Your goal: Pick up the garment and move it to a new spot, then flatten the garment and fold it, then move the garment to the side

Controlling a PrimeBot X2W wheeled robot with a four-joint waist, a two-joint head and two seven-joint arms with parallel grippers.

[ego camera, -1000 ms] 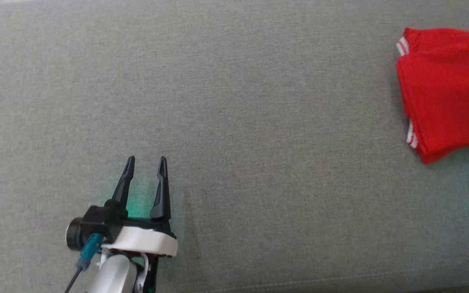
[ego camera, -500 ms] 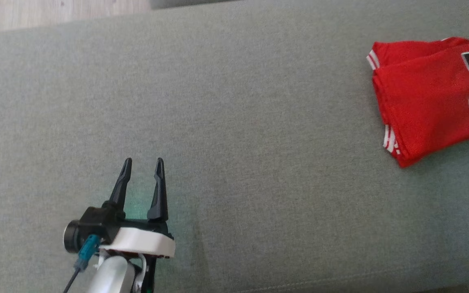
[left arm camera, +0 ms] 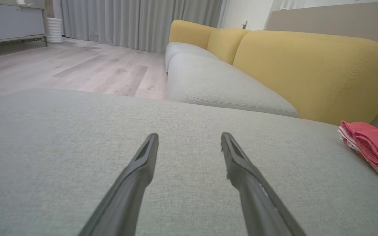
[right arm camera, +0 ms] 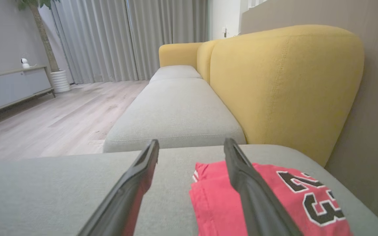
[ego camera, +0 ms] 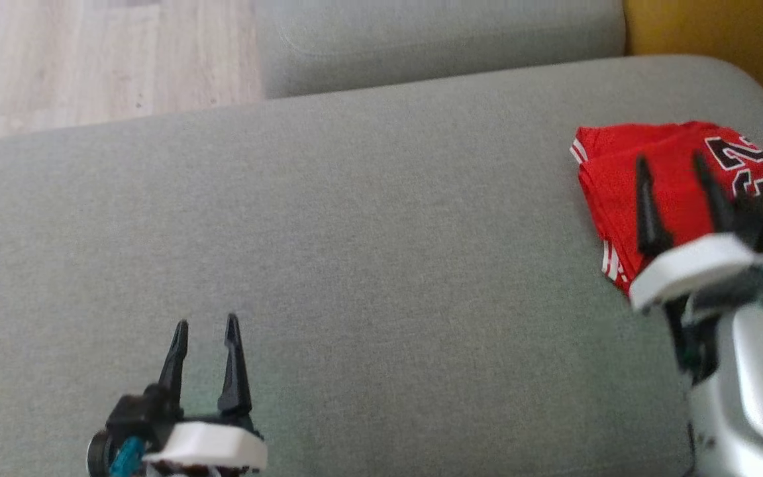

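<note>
Seeing the folded red garment (ego camera: pixel 610 192) lying at the far right end of the grey sofa seat (ego camera: pixel 381 232), near the yellow backrest (right arm camera: pixel 284 85). I'm hovering the right end effector (ego camera: pixel 669 158) over it, fingers spread wide, gripping nothing. The left end effector (ego camera: pixel 206 321) is hanging well apart from it, also wide and empty.

Home living room: sofa (right arm camera: pixel 284 82), curtains (right arm camera: pixel 126 39), wooden floor (right arm camera: pixel 61 114).

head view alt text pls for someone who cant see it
A folded red garment with a black number lies at the right end of a grey sofa cushion, the open right gripper poised over it. The open left gripper sits lower left.
</note>
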